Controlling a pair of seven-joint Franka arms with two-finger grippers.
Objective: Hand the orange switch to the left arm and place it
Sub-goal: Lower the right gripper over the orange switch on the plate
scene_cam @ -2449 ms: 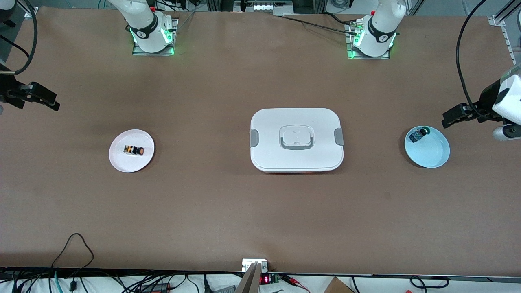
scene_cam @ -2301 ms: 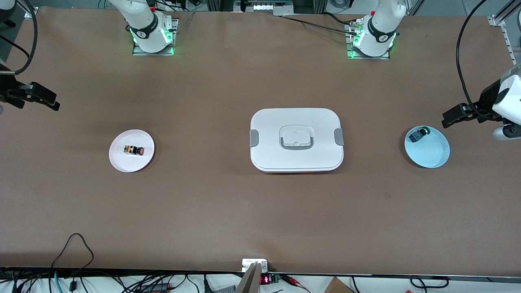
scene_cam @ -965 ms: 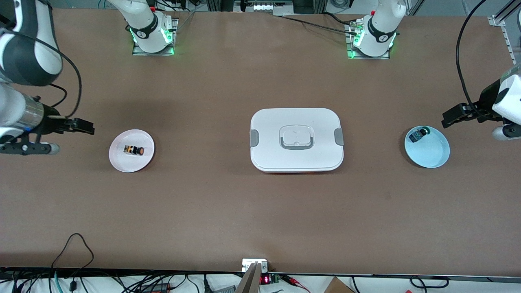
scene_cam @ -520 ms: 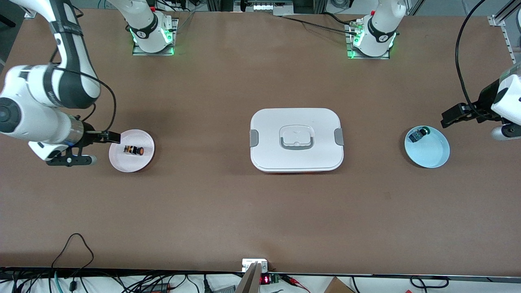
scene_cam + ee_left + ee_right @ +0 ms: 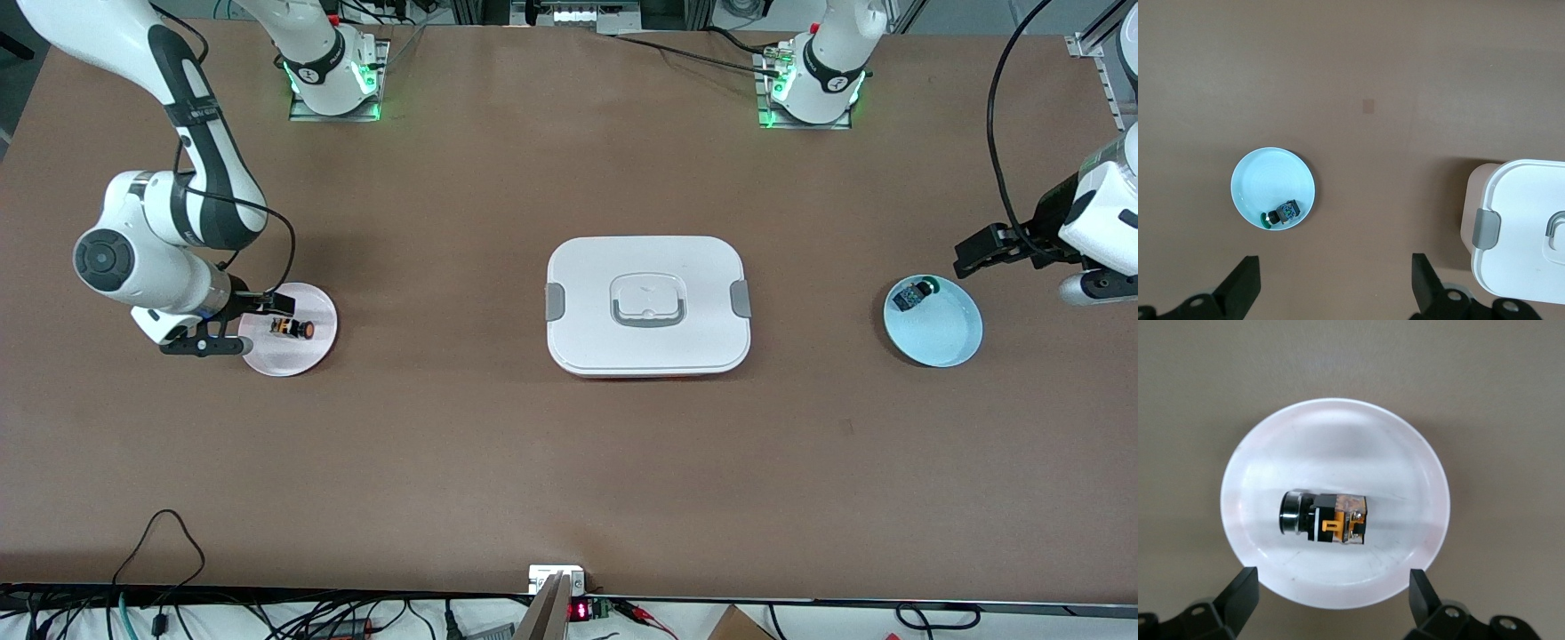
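Note:
The orange switch (image 5: 294, 328) lies on its side on a round pink plate (image 5: 307, 353) toward the right arm's end of the table. My right gripper (image 5: 265, 310) is over the plate's edge, open and empty. In the right wrist view its fingers stand apart at either side of the plate (image 5: 1338, 433), short of the switch (image 5: 1325, 520). The white box (image 5: 647, 305) sits mid-table. My left gripper (image 5: 973, 258) is open and empty, up beside the light blue plate (image 5: 948, 335).
A small dark switch with a green cap (image 5: 912, 294) lies in the light blue plate at the left arm's end. The left wrist view shows that plate (image 5: 1268, 175), the green-capped switch (image 5: 1281, 214) and one end of the box (image 5: 1525, 227).
My right arm has swung in from the table's end and come down over the pink plate. My left gripper has shifted slightly. The switch and the box have not moved.

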